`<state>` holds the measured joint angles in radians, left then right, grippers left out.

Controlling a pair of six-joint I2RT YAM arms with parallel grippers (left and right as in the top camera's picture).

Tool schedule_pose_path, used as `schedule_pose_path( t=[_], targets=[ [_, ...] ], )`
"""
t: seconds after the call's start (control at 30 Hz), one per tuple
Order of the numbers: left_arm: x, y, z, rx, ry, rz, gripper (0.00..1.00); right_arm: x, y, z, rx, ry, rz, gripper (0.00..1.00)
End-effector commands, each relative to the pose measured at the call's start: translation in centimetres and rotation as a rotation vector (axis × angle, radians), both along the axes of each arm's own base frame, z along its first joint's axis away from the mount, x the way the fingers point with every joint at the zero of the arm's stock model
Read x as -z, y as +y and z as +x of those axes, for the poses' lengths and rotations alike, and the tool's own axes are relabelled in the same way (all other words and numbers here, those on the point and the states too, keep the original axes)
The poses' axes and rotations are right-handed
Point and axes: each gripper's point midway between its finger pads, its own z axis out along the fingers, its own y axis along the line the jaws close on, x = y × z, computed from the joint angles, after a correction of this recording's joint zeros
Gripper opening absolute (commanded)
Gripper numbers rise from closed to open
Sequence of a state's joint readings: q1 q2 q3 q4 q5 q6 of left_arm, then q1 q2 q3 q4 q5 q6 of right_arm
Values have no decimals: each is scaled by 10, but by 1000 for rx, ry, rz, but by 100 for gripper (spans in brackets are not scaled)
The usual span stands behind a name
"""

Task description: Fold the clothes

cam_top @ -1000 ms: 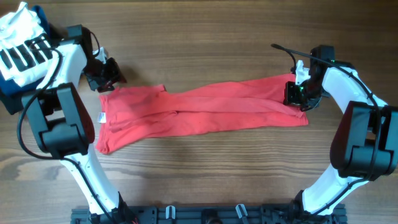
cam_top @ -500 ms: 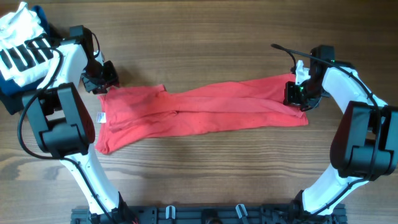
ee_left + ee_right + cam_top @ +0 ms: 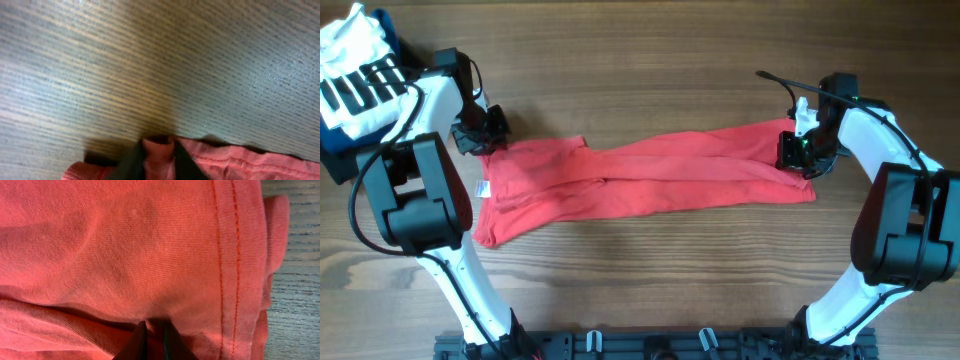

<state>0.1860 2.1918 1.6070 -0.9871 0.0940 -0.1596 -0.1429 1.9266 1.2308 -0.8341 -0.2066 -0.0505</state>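
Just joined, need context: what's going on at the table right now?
Two arms are working on a red T-shirt, folded into a long strip across the wooden table. The left gripper is closing on its far left corner; the right gripper pinches cloth near the hem at the right end. Both ends look flat.

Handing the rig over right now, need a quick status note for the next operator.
Left gripper: closing on the red T-shirt at the far corner of its left end, fabric between the fingers.
Right gripper: looks shut on a pinch of fabric near the right-end hem.
Shirt: flat in a long band across the table.
Done: seems folded lengthwise.
Left: probably bring the ends together, release.
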Motion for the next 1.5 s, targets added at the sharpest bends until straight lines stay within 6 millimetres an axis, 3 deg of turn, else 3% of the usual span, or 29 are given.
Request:
schedule_pose_path(
  t=[0.0, 0.2, 0.37, 0.47, 0.6, 0.87, 1.03, 1.2, 1.47],
  targets=[
    [11, -1, -7, 0, 29, -4, 4, 6, 5, -5, 4, 26, 24, 12],
    [-5, -7, 5, 0, -21, -43, 4, 6, 5, -5, 4, 26, 24, 12],
    [-51, -23, 24, 10, -153, -135, 4, 6, 5, -6, 4, 30, 24, 12],
    [-76, -32, 21, 16, -189, -175, 4, 6, 5, -7, 3, 31, 25, 12],
    [-100, -41, 0, 15, -159, -213, 4, 6, 5, -6, 4, 30, 25, 12],
    [-109, -56, -59, 58, 55, -281, 4, 6, 5, -7, 4, 33, 25, 12],
    [-113, -60, -82, 102, 139, -301, 4, 6, 5, -8, 4, 36, 25, 12],
    [-116, -60, -97, 96, 202, -305, 4, 6, 5, -8, 4, 37, 25, 12],
    [-115, -63, -95, 100, 195, -312, 4, 6, 5, -8, 4, 36, 25, 12]
  ],
)
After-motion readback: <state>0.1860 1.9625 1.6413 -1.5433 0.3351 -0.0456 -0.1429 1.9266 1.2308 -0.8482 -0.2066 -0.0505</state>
